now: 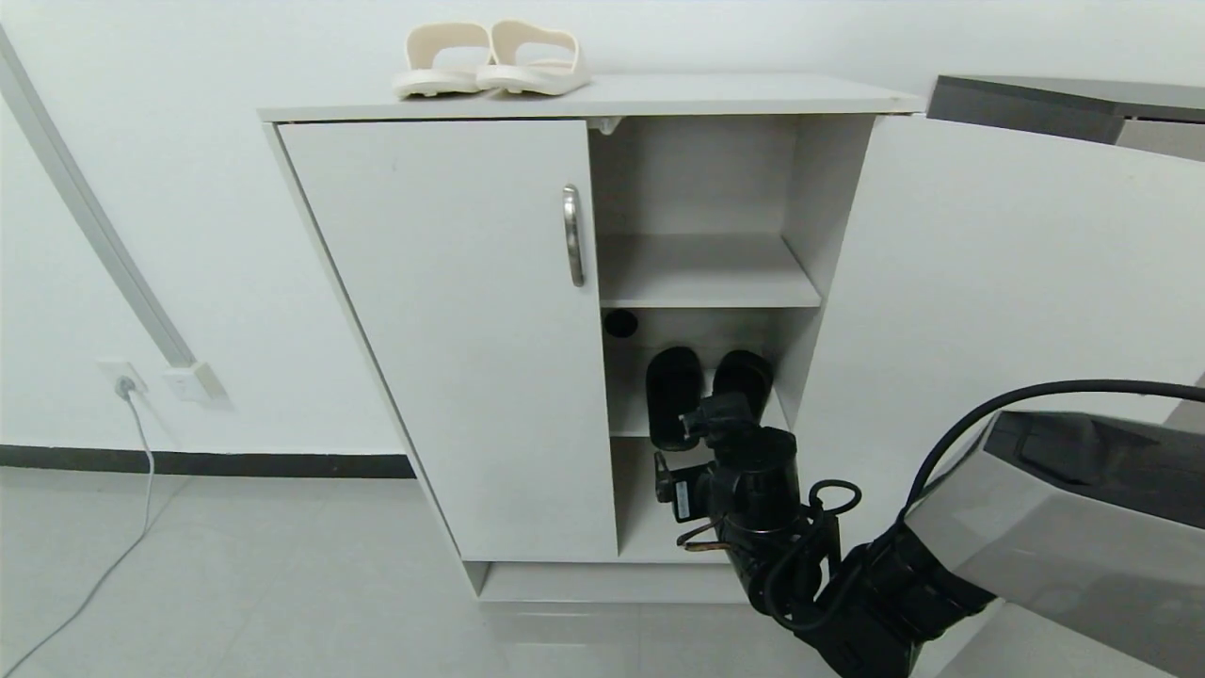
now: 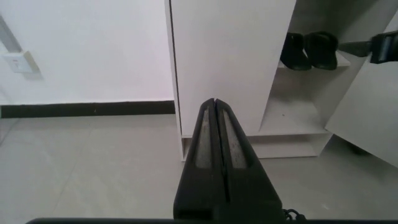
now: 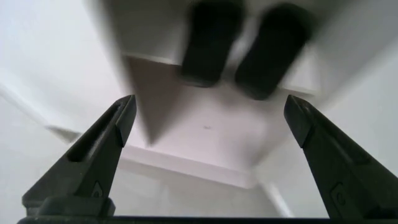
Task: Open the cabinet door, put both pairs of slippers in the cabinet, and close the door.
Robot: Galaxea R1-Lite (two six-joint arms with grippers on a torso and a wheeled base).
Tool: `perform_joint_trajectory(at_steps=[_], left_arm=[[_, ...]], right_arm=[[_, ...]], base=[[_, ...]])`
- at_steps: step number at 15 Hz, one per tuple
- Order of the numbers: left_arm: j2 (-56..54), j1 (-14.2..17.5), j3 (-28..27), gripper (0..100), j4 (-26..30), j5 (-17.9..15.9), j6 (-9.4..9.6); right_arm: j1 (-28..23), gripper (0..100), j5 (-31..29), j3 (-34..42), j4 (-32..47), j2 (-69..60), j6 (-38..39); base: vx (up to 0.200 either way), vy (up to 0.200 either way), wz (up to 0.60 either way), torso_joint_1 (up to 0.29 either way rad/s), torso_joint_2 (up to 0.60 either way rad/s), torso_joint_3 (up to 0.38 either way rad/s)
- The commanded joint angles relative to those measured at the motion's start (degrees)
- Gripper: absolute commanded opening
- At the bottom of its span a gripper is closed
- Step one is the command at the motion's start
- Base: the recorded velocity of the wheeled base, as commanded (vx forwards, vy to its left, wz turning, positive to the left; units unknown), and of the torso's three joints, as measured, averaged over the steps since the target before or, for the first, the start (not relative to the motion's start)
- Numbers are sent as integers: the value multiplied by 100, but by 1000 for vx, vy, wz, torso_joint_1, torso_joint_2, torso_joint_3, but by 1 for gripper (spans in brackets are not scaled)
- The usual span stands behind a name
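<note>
At the far left, a white wall socket [image 1: 122, 384] feeds a thin grey cable [image 1: 141, 508] that trails past the black skirting [image 1: 207, 463] onto the pale, glossy tiled floor [image 1: 235, 584].

The left wrist view supplies the left gripper [image 2: 214, 107]. Its two flat, dark, tapering fingers are pressed together with nothing between them. It hangs well back from the cabinet [image 1: 847, 94], pointing at the foot of the left door [image 1: 452, 339]. That door is a smooth white panel, closed, with a curved brushed-metal handle [image 1: 573, 235] upright near its right edge.

The head view supplies the cabinet's flat top, where the cream slippers [image 1: 490, 61] sit side by side. They are open-toed slides with broad straps.

Right of the handle the compartment stands open, all matt white board. There is an upper shelf [image 1: 706, 273], and a round dark hole [image 1: 619, 323] in the back panel beneath it. The lower shelf [image 1: 629, 414] carries the black slippers [image 1: 673, 395], rounded and dull, lying side by side.

Just in front of them is the right gripper [image 3: 209, 104]. The right wrist view shows its angular dark fingers spread wide and holding nothing, with the black pair blurred beyond the gap.

At the far right, the right door [image 1: 998, 282] is swung open toward the near side.
</note>
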Motion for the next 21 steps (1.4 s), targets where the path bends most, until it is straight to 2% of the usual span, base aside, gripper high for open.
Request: perform_joint_trajectory(at_steps=[1,13,21], left_arm=[[-1,5,0,0,0,2,0],[-1,5,0,0,0,2,-9],[-1,5,0,0,0,11,-9]], right_arm=[[-6,100,-23,4,-6,10,1],[-6,100,12,198,-253,-8,-69],[-6,100,153,382,-560,36,-359]], base=[[0,200,0,2,7,12],[0,200,0,1,2,4],[0,0,0,0,0,0]])
